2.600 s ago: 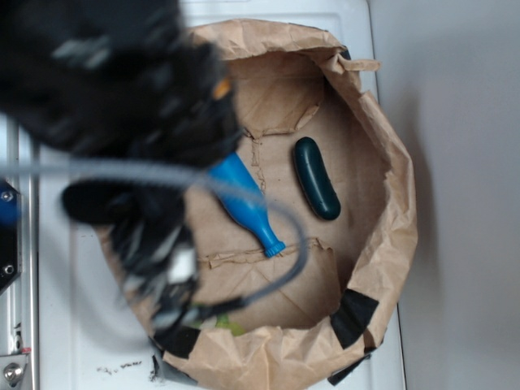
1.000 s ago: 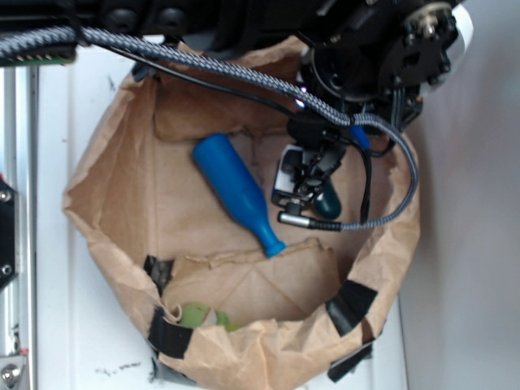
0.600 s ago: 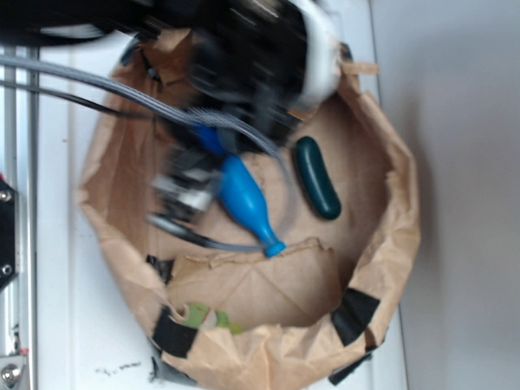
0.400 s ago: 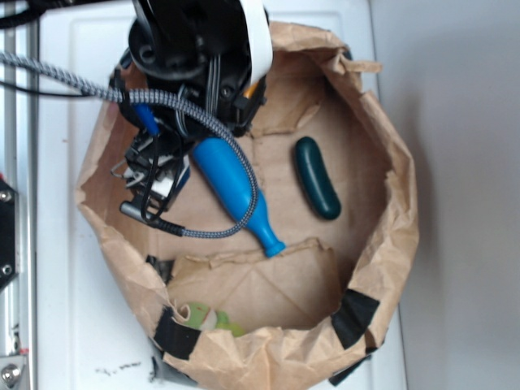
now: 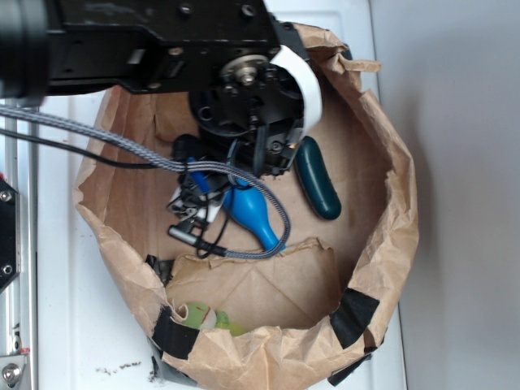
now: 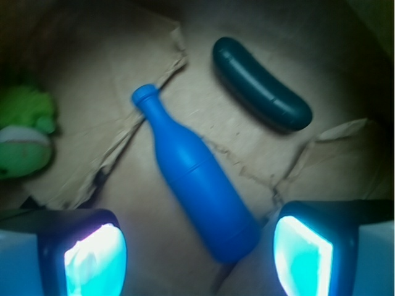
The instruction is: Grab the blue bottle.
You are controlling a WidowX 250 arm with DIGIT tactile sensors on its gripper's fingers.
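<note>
The blue bottle [image 5: 253, 214] lies on its side on the floor of a brown paper bag, cap toward the bag's near side. Its wide body is partly covered by my arm. In the wrist view the blue bottle [image 6: 197, 179] lies diagonally, cap at the upper left and base down between my fingers, closer to the right one. My gripper [image 6: 199, 266] is open and empty above the bottle's base; its fingertips [image 6: 95, 259] glow cyan. In the exterior view my gripper [image 5: 195, 213] hangs just left of the bottle.
A dark teal capsule [image 5: 318, 183] lies right of the bottle, and it also shows in the wrist view [image 6: 262, 92]. A green toy [image 6: 24, 132] lies at the left. The paper bag's crumpled walls [image 5: 394, 244] ring everything. A braided cable [image 5: 244, 248] loops over the bottle's neck.
My arm swung from above the capsule to the bag's left side, then back right. It now covers the bottle's body, with the gripper just left of the bottle. Bottle and capsule have not moved.
</note>
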